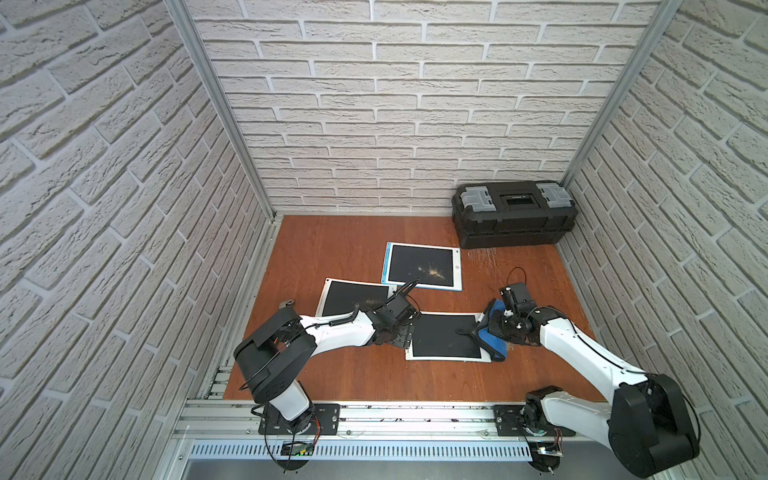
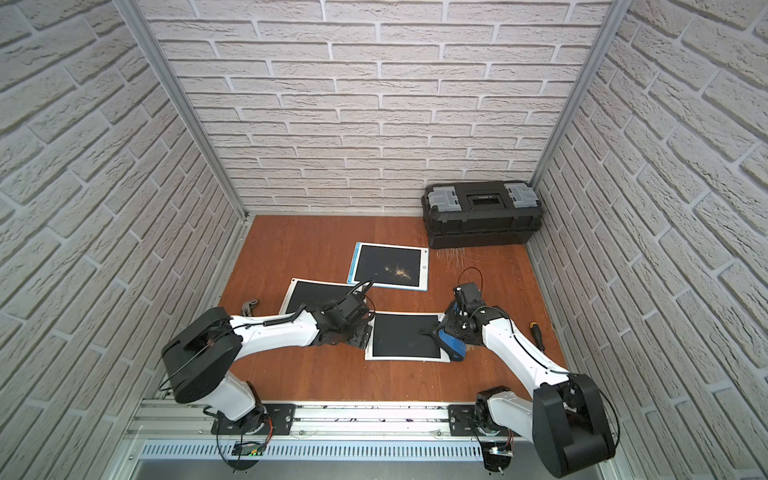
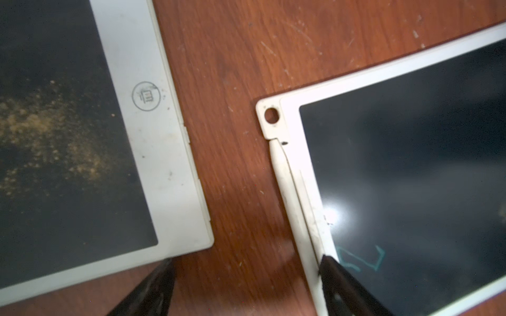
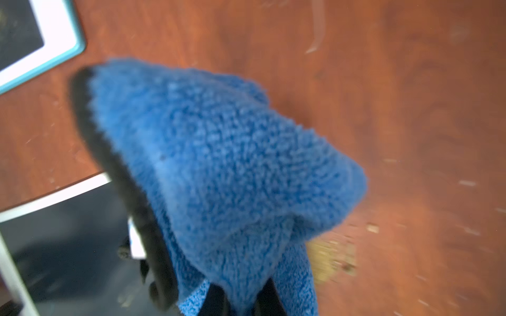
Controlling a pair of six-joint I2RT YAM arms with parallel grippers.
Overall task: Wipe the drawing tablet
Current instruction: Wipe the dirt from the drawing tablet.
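Counting three drawing tablets (image 1: pixel 422 266) (image 1: pixel 353 297) (image 1: pixel 444 336) on the bench (image 1: pixel 332 374), one toolbox (image 1: pixel 513 214) at far-right corner. Seeing left fingers (image 1: pixel 400 337) spread wide, empty; right fingers (image 4: pixel 215 302) pinching one blue cloth (image 4: pixel 219 164).

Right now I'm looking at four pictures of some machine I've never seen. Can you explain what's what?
It is a robot: a left arm and a right arm, mounted at the table's front. Two pictures look down on the whole scene; the other two come from cameras on the wrists. Three tablets lie there: the near tablet between the arms, the far tablet with yellowish dust, and a third tablet partly hidden by the left arm. A toolbox stands in the far corner; a wrench and a screwdriver lie near the sides. The right end effector is shut on a blue cloth at the near tablet's edge. The left end effector is open at that tablet's opposite edge.
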